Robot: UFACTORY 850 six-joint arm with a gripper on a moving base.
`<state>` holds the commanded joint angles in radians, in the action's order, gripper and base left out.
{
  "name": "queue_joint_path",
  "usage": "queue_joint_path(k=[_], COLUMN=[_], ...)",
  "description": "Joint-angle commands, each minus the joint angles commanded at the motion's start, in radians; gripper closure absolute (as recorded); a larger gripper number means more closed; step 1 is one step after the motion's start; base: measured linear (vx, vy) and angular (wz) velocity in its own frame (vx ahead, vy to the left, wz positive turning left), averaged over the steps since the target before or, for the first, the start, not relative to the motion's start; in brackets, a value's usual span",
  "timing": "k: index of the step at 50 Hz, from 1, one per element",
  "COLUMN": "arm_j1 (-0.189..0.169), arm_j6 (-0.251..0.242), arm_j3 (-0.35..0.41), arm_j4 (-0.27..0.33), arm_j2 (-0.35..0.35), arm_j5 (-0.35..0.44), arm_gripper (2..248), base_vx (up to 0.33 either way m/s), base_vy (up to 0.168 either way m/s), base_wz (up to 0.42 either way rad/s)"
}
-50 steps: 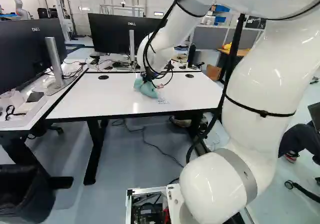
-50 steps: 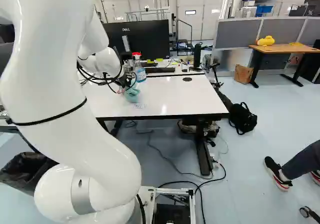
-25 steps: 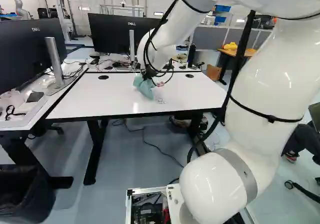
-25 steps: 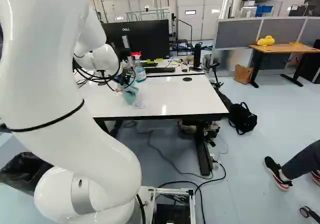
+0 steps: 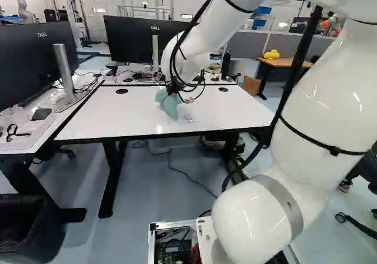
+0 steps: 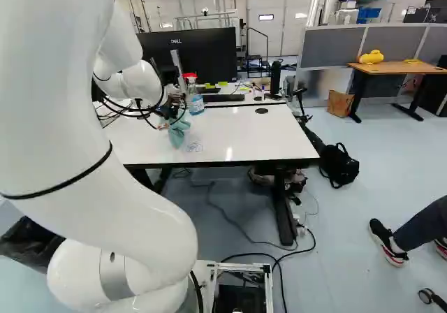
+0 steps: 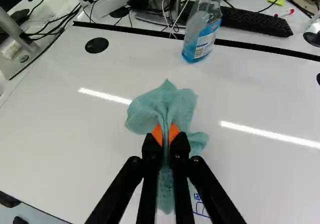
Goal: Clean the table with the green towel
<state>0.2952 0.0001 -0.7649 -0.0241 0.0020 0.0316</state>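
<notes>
In the left base view my gripper (image 5: 173, 91) is over the white table (image 5: 112, 119), its fingertips hidden behind the green towel (image 5: 169, 104). The wrist view shows the gripper (image 7: 165, 135) shut on the towel (image 7: 167, 104), orange pads pinching a fold from both sides. Cloth bunches ahead of the fingers and trails beneath them; whether it touches the tabletop I cannot tell. Blue pen marks (image 7: 200, 208) lie beside the black fingers, partly hidden by them. In the right base view these marks (image 6: 194, 147) are just beside the towel (image 6: 179, 134).
Ahead of the towel, a spray bottle (image 7: 202, 29) with blue liquid stands near the table's far edge. Beyond are a keyboard (image 7: 255, 21), cables and a monitor (image 6: 192, 54). Another monitor (image 5: 35, 60) stands on the left-hand desk. Another robot (image 5: 21, 3) is far back.
My gripper and the held towel have shifted slightly left in both base views, away from the pen marks. The arm's upper links have swung outward. The base has not moved.
</notes>
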Motion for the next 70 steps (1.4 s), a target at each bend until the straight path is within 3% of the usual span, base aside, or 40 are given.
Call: queue_joint_path(k=[29,70], arm_j1=[0.005,-0.065], arm_j6=[0.000,0.000], arm_j3=[0.090,0.154], arm_j4=[0.000,0.000], arm_j2=[0.091,0.159], arm_j5=[0.000,0.000], arm_gripper=[215,215], base_vx=[0.000,0.000], base_vy=[0.000,0.000], base_wz=[0.000,0.000])
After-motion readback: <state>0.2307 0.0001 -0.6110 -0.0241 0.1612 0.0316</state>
